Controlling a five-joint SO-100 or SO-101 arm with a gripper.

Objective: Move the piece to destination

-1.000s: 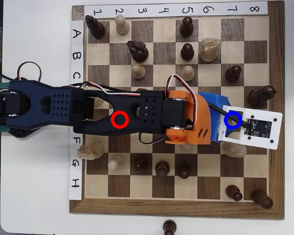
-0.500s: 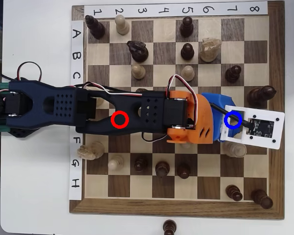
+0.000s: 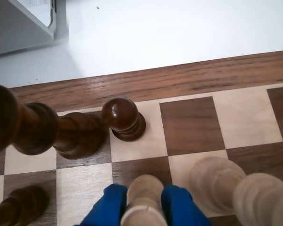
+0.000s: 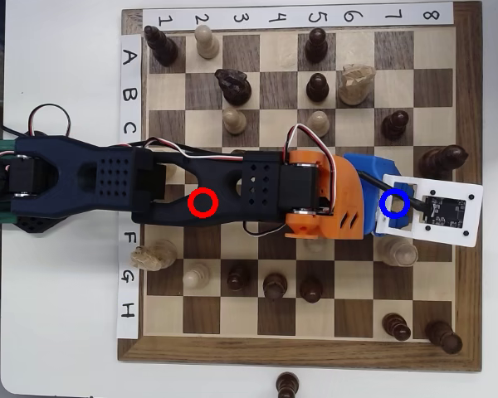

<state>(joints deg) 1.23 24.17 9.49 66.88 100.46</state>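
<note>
In the overhead view the arm (image 4: 149, 186) stretches from the left across the board (image 4: 299, 352), covering the red ring (image 4: 202, 202). Its orange wrist sits past the middle, and the blue ring (image 4: 394, 203) lies under the camera plate at the right. In the wrist view a tall dark piece (image 3: 19, 125) leans at the left, with a dark pawn (image 3: 124, 119) just beyond it. At bottom centre the hand (image 3: 142, 207) grips the pawn (image 3: 142, 202) between its blue fingers (image 3: 106, 207). A cream piece (image 3: 217, 183) stands just right of them.
</note>
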